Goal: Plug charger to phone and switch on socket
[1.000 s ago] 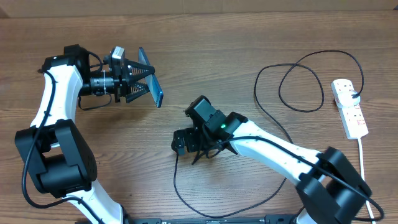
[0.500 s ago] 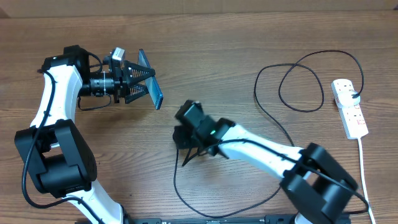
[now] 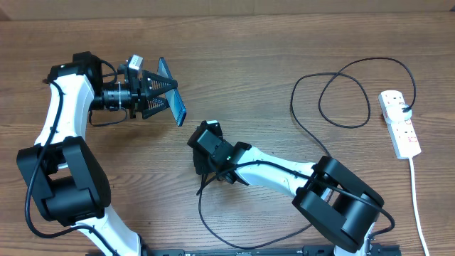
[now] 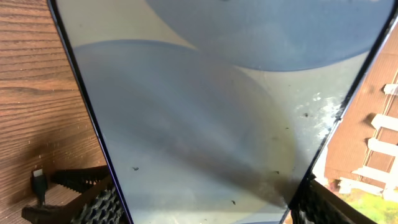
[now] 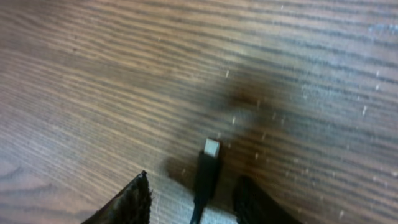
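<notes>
My left gripper (image 3: 161, 99) is shut on the phone (image 3: 173, 101) and holds it on edge above the table at the upper left. The phone's screen (image 4: 205, 112) fills the left wrist view, with a finger (image 4: 93, 199) pressed against each long edge. The charger (image 3: 292, 99) loops over the table from the socket (image 3: 399, 124) at the far right. Its connector tip (image 5: 209, 163) lies on the wood between the fingers of my right gripper (image 5: 196, 182), with a gap on each side. In the overhead view the right gripper (image 3: 205, 176) sits low at the table's middle.
A black plug (image 3: 406, 108) sits in the socket, and a white cord (image 3: 416, 199) runs from it down the right edge. The charger's slack curves along the front of the table (image 3: 234, 245) under my right arm.
My right arm has swung left over the charger's free end, and its jaws have narrowed around the connector. The left arm and the phone have not moved.
</notes>
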{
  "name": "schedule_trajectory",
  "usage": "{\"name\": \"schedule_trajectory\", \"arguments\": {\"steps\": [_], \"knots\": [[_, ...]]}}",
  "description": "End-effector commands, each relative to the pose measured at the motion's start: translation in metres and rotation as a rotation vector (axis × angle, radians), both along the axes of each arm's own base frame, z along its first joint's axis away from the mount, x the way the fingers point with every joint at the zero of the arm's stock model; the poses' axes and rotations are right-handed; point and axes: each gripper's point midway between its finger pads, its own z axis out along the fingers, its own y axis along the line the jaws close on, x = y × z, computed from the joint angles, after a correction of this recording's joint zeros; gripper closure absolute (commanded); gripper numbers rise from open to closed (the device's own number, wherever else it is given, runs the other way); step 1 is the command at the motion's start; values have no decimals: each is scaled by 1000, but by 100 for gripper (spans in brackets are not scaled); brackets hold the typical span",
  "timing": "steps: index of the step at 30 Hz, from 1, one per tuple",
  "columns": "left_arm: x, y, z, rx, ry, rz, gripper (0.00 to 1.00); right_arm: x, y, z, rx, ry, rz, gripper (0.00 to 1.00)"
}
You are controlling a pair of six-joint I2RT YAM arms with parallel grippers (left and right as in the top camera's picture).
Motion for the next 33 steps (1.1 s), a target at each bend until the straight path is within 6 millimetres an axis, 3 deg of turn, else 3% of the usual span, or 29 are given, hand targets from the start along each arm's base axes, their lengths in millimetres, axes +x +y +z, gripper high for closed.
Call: {"name": "schedule_trajectory", "arguments": {"steps": [1, 5, 11, 14, 21, 24, 29, 32, 33], "knots": [[-1, -1, 16, -20, -55, -1, 96, 0, -7, -21, -60, 13, 1, 62], [-1, -1, 16, -20, -55, -1, 96, 6, -8, -20, -67, -14, -11, 80], [-2, -1, 16, -21, -50, -1, 96, 7, -10, -20, -76, -22, -17, 86], [-3, -1, 15, -16, -45, -2, 96, 6, -12, -19, -90, -12, -17, 96], [-9, 1, 5, 36, 1, -7, 96, 19, -36, 15, -241, -27, -71, 96], [-9, 1, 5, 39, 5, -8, 96, 14, -45, 26, -301, 11, -69, 96], [-9, 1, 5, 40, 4, -8, 96, 16, -82, 27, -383, 91, -159, 96], [-9, 2, 4, 44, 5, -9, 96, 25, -120, 24, -442, 154, -239, 96], [-9, 2, 4, 46, 5, -9, 96, 33, -145, 22, -464, 192, -297, 96]]}}
